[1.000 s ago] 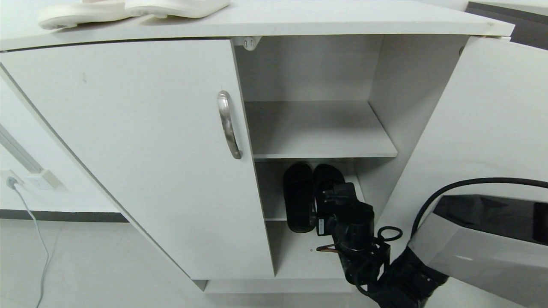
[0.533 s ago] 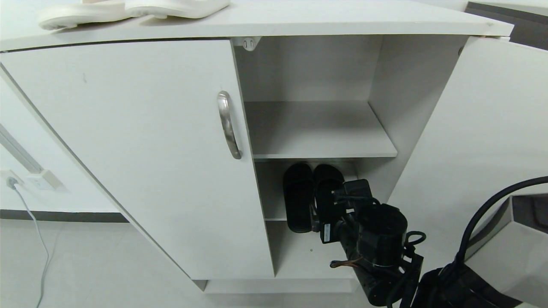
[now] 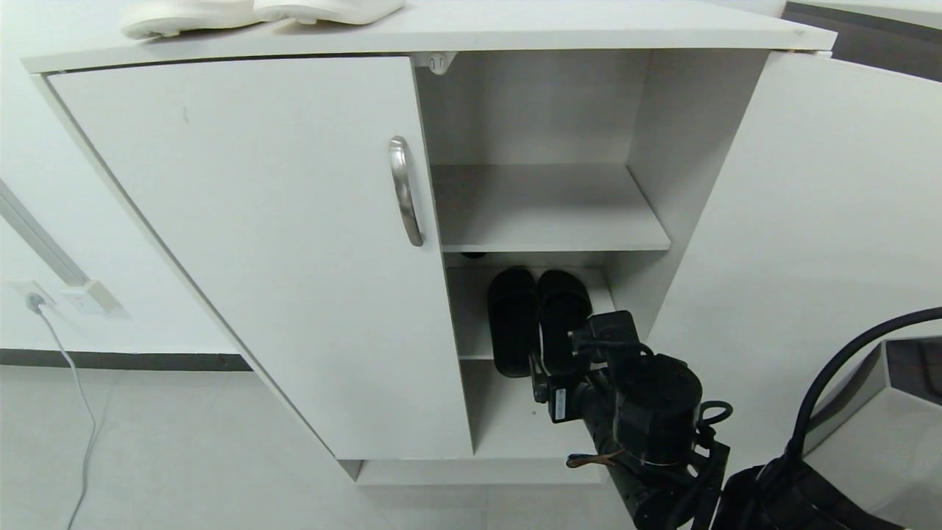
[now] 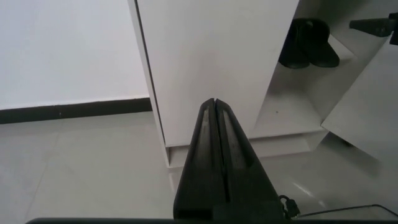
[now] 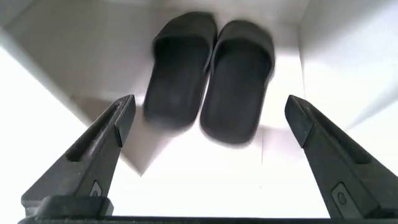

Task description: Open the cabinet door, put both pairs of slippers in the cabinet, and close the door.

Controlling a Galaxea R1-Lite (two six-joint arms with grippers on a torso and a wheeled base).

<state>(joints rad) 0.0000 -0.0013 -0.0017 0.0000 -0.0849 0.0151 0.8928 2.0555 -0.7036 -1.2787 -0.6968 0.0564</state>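
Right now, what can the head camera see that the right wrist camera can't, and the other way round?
Head view: the white slippers on top of the cabinet, the handle on the shut left door, and the upper shelf. Right wrist view: a close look at the right hand, its fingers spread wide apart. Both: the black slippers lying side by side on the lower shelf.

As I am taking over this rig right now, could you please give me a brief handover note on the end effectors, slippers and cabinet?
Right end effector: open, empty, just in front of the black slippers.
Left end effector: shut, empty, low before the closed left door.
Done: right door open; black slippers side by side on the middle shelf.
Left: put the white slippers, now on the cabinet top, inside; close the door.
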